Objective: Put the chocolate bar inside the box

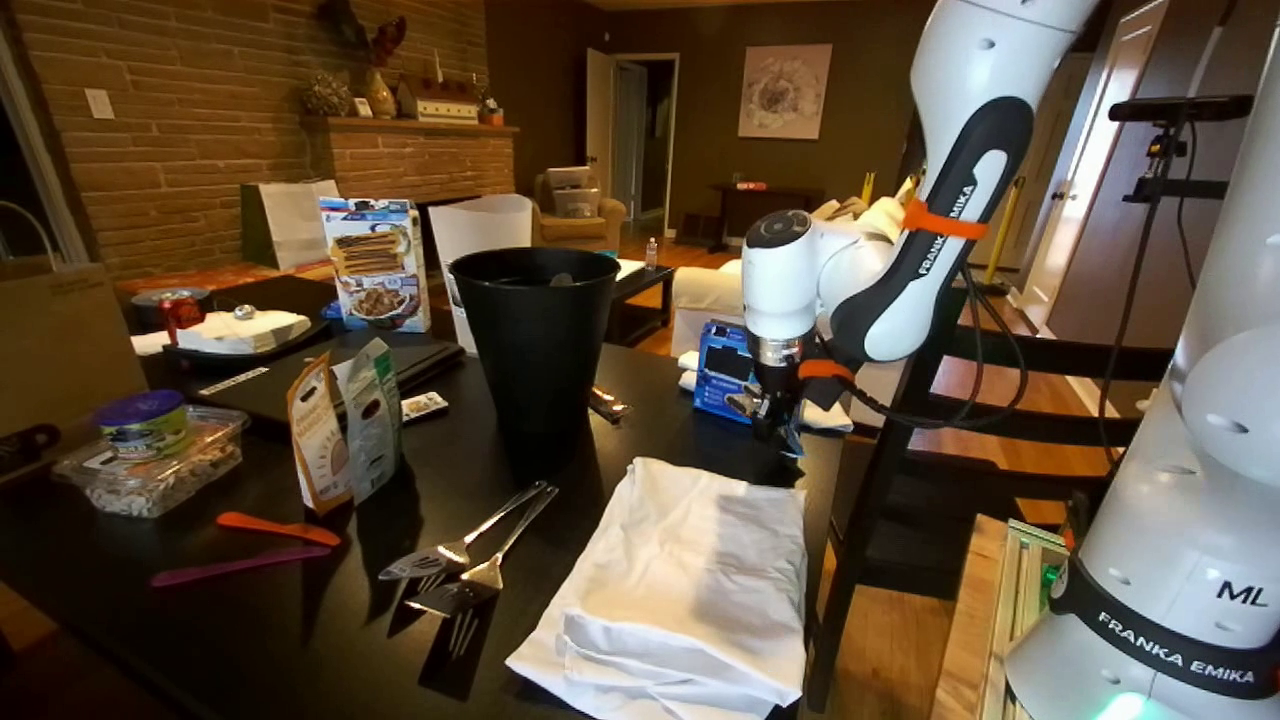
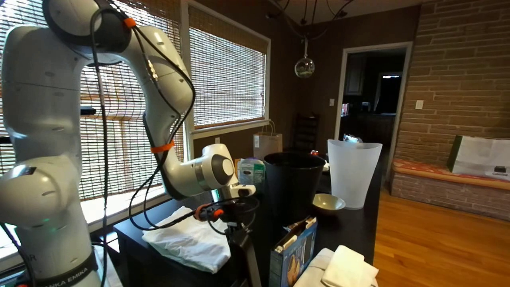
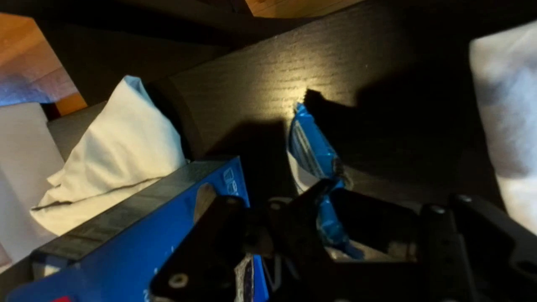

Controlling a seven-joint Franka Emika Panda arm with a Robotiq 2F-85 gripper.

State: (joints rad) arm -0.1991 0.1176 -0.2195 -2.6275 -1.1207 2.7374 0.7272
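Wrist view, low over the dark worktop (image 3: 260,79): clamping the blue-wrapped chocolate bar (image 3: 314,144) in the black gripper (image 3: 335,189). Pinching it partway along, showing a wrapper end on either side of the fingertips. Holding it outside the small blue box (image 3: 138,247), beside the printed face and apart from it, over bare surface near the worktop's edge. Hanging close to the worktop and casting a jagged shadow; not showing clearly whether touching or just above. Appearing in an exterior view as a small blue tip below the gripper, near the worktop's far right corner, between the upright box and the folded white cloth (image 1: 700,580) lying along the right edge. Showing, in an exterior view, the box's pale flaps (image 2: 290,242) at its top, plus white cloths (image 2: 350,267) beside it by the worktop's near right corner. Sharing the worktop, in both exterior views, with the tall black bin (image 1: 535,360), farther in from that corner.
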